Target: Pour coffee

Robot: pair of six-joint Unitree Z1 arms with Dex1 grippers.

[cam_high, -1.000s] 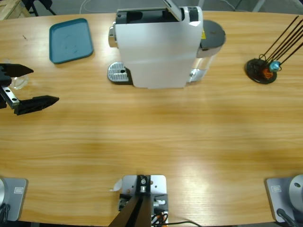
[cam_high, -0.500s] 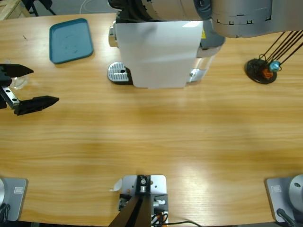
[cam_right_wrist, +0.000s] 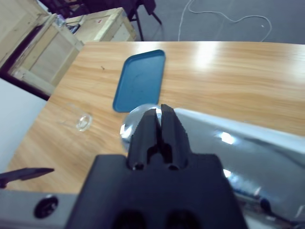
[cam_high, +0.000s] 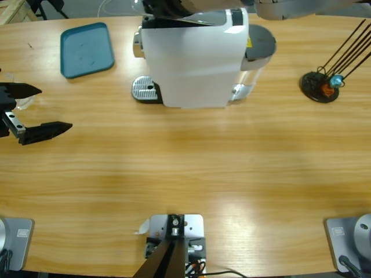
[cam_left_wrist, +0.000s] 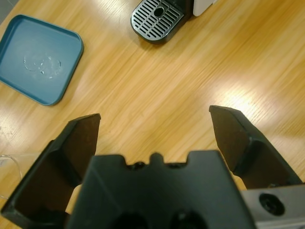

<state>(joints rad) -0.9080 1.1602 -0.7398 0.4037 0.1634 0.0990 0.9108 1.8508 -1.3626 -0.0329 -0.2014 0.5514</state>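
since the earlier frame the right arm's big silver elbow has slid mostly past the table's far edge, uncovering the coffee machine (cam_high: 194,58) there. left gripper (cam_high: 35,108), jaws wide apart, hovers at the left edge near a clear glass (cam_high: 22,102). blue tray (cam_high: 87,48) lies empty. only the wrist view shows the right gripper (cam_right_wrist: 161,117), jaws pressed together, holding nothing.

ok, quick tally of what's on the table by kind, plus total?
Coffee machine: 1
Blue tray: 1
Clear glass cup: 1
Black stand with rods: 1
Total: 4
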